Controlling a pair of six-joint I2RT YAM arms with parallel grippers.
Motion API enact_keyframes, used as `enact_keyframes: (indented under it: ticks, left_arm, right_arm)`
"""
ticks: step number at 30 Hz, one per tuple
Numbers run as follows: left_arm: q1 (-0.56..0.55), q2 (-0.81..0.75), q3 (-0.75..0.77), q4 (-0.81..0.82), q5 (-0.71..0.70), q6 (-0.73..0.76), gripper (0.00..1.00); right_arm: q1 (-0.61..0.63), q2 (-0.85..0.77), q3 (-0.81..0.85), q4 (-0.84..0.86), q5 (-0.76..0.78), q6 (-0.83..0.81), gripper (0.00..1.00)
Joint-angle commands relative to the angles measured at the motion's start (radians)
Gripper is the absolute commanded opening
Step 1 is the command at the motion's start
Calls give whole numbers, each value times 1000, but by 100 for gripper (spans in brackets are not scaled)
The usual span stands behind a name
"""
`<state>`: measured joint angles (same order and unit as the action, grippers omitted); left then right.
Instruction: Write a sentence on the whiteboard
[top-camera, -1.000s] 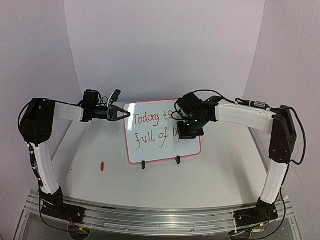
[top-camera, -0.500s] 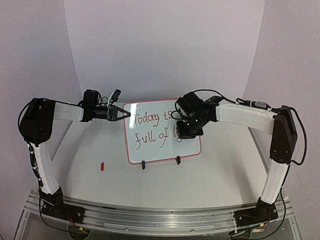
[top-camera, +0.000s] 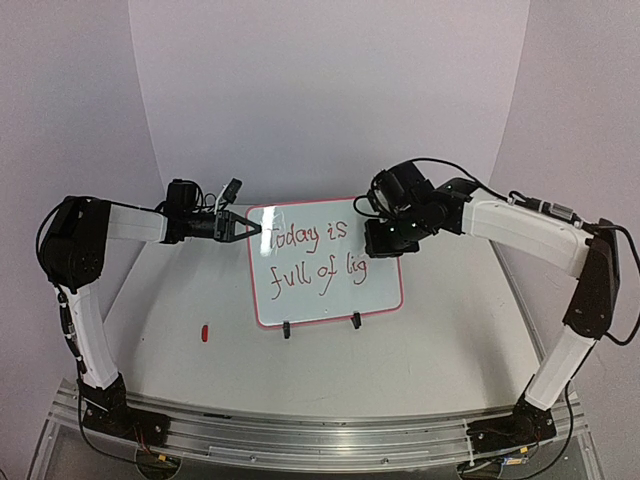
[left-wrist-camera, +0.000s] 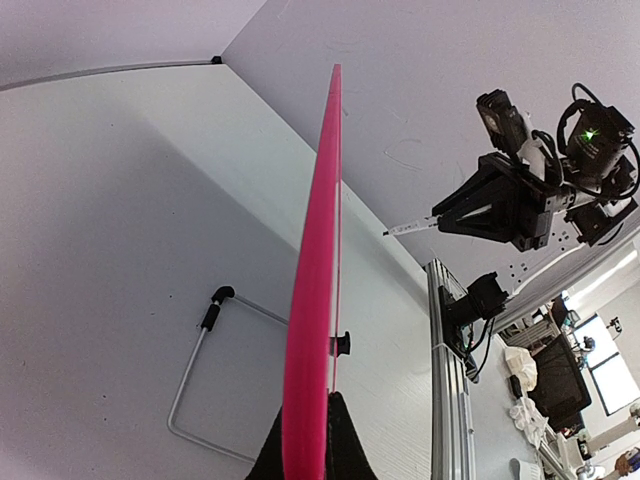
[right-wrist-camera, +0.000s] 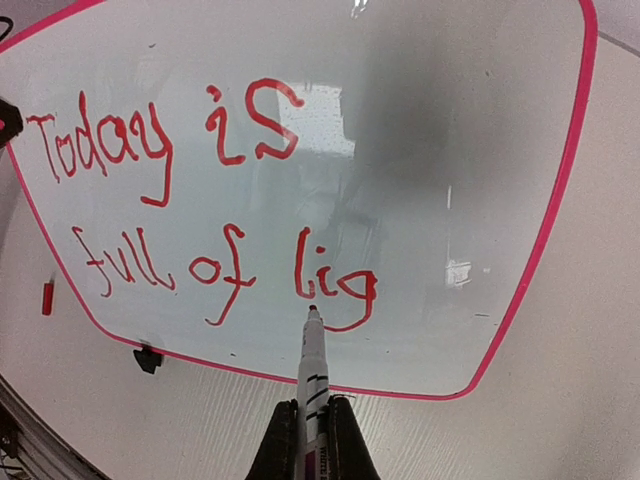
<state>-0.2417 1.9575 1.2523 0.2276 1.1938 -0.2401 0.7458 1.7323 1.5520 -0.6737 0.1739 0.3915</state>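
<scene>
— What does your left gripper (top-camera: 252, 229) have?
— Its fingers (left-wrist-camera: 347, 452) are pinched on the left edge of the whiteboard (top-camera: 380, 290), which stands mid-way across the table (top-camera: 440, 345).
— And the sentence (top-camera: 312, 252)?
— Red, in two lines: "Today is", then "full of lig".
— Your right gripper (top-camera: 382, 244)?
— Clamped round a marker (right-wrist-camera: 313, 365). The tip is just under the "i" of "lig", and you can't tell if it touches.

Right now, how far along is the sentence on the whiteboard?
Done: the sentence reads "Today is full of lig" in red on the whiteboard. In hand: the right gripper holds the marker, tip off the board; the left gripper clamps the board's left edge. Left: the last word looks unfinished, probably "light".
</scene>
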Motion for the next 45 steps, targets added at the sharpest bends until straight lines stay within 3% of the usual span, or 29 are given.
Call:
enact_keyframes:
  ticks: [1,9,45]
  left_arm:
    - [-12,20,-16,-16,-147,118,0]
    - [-12,21,-12,-19,-147,119,0]
    - [-12,20,-18,-19,-146,125,0]
  right_arm:
    - [-19,-18,10,16,108,-16,0]
    - [-27,29,42,46,159,-19,0]
    - [-63,91,18,114,100,23,0]
